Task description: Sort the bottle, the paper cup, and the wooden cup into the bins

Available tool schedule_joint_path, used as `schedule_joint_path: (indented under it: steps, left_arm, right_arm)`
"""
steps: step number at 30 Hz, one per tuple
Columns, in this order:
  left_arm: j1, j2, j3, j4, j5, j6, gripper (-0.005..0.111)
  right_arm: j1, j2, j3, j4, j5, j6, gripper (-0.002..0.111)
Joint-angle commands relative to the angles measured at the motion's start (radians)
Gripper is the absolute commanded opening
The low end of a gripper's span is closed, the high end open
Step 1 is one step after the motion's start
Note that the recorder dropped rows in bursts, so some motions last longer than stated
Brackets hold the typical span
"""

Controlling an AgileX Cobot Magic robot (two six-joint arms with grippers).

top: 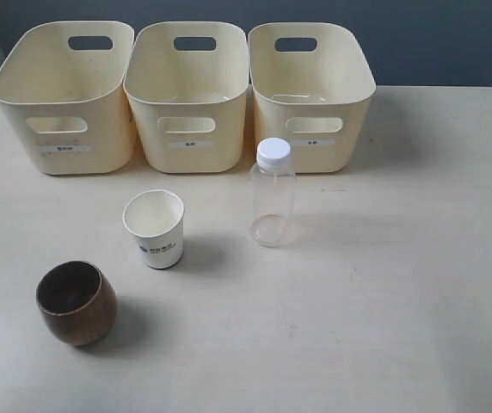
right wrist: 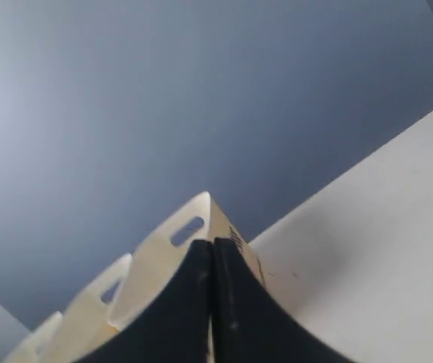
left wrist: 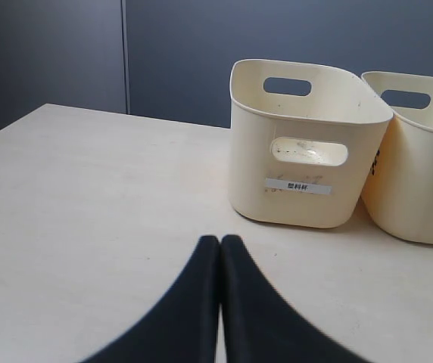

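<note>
Three cream bins (top: 190, 86) stand side by side along the far edge of the table (top: 401, 284), all touching or nearly so. Bottle (top: 273, 193) upright, white cap on, just in front of the right bin. Paper cup (top: 155, 228) upright, left of the bottle and apart from it. Wooden cup (top: 76, 302) nearest the camera, left of the paper cup. Left gripper (left wrist: 220, 249) and right gripper (right wrist: 213, 253) each with jaws pressed together, holding nothing

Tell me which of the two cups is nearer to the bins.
The white paper cup; the brown wooden cup stands farther from the bins.
</note>
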Motion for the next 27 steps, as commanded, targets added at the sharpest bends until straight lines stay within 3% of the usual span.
schedule_joint_path:
  steps: [1,27]
  left_arm:
    - [-0.004,-0.005,0.002,0.001,-0.006,-0.001,0.000]
    - [-0.004,-0.005,0.002,0.001,-0.006,-0.001,0.000]
  right_arm:
    - [0.000,-0.004,0.002,0.154,-0.088,-0.003,-0.001]
    - [0.000,-0.004,0.002,0.189,0.047,-0.005,-0.001]
